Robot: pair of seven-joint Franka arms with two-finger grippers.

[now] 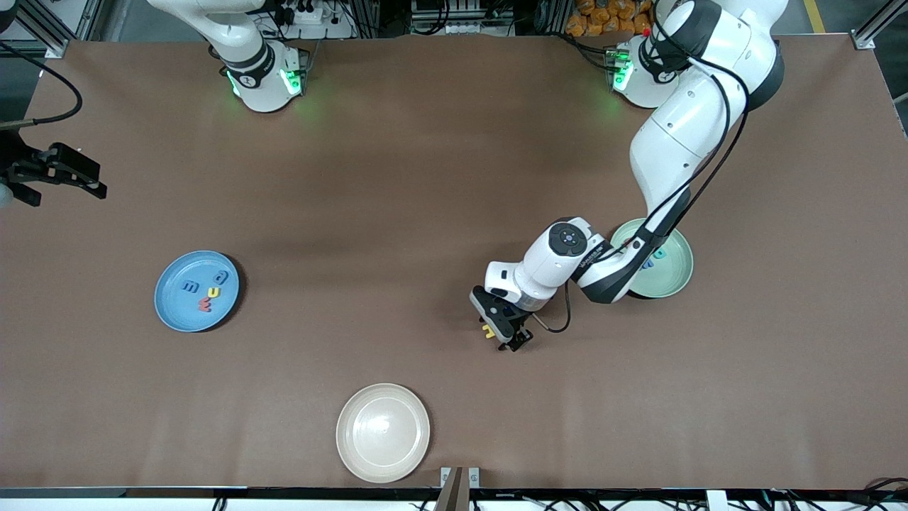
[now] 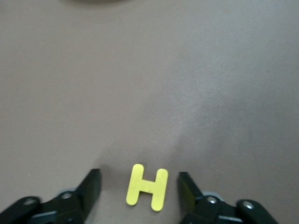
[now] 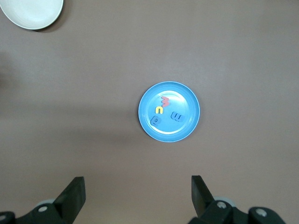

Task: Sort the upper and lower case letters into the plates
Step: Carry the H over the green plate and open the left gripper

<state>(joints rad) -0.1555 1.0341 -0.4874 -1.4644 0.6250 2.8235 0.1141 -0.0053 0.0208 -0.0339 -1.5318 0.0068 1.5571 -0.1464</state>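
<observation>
We see the left gripper [image 1: 499, 333] low over the table near the green plate [image 1: 674, 280], fingers apart around a yellow H [image 2: 147, 187]. The right gripper [image 3: 138, 196] waits open above the blue plate [image 3: 169, 111].

Bare brown table [image 1: 397, 213] between the blue plate [image 1: 170, 298] and green plate [image 1: 674, 277], white plate [image 1: 383, 433] alone by the near edge, left arm [image 1: 610, 270] overhanging the green plate, bare tabletop around the yellow letter [image 2: 147, 186]

Cream-white round plate [image 1: 383, 433] on the brown tabletop [image 1: 397, 184], near the front camera's edge, nothing on it
</observation>
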